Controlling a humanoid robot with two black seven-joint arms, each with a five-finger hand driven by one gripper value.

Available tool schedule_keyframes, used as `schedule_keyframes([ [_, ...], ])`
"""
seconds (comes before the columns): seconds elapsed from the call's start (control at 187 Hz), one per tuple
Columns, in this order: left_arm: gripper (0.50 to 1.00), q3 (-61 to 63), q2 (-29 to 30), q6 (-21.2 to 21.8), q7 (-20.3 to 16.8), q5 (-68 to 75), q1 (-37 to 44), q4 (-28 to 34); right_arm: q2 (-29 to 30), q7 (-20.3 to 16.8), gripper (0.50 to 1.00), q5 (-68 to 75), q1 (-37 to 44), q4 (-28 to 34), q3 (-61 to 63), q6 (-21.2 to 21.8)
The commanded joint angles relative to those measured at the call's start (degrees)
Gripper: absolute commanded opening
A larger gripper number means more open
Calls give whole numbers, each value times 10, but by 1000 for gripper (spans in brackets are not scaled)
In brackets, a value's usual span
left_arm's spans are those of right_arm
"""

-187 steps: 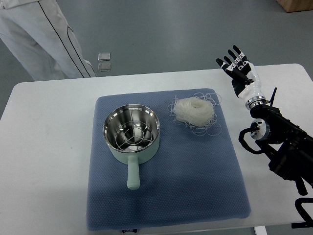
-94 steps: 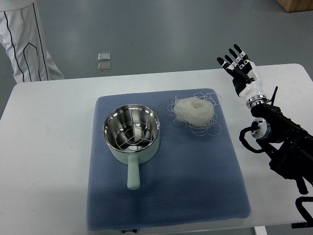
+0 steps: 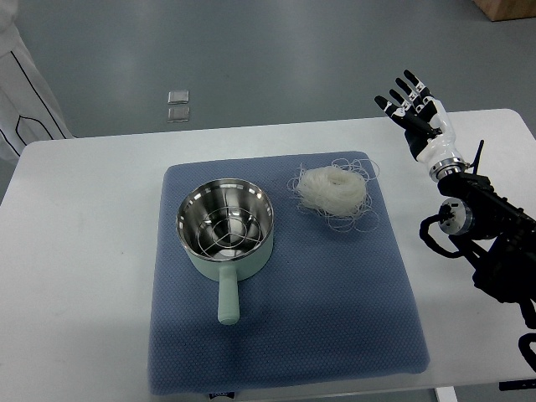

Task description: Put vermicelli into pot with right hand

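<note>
Blue mat (image 3: 335,318), vermicelli (image 3: 333,189) well left of spread right hand (image 3: 416,119)

White table (image 3: 84,251) stands on a grey floor (image 3: 276,59).

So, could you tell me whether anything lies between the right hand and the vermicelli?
Nothing does. In the top view, only bare blue mat and white table separate the open right hand from the vermicelli.

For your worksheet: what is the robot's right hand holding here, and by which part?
Nothing. The right hand is open, fingers spread, above the table's far right edge, apart from the vermicelli on the mat.
</note>
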Motion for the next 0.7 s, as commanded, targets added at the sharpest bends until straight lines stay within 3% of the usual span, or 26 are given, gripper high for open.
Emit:
schedule_keyframes([
  [0.0, 1000, 0, 0, 0, 0, 0, 0, 0, -18, 0, 921, -24, 8, 6, -23, 1],
  [0.299, 1000, 0, 0, 0, 0, 0, 0, 0, -98, 0, 921, -115, 17, 50, -100, 14],
  [0.695, 1000, 0, 0, 0, 0, 0, 0, 0, -157, 0, 921, -416, 22, 110, -139, 69],
])
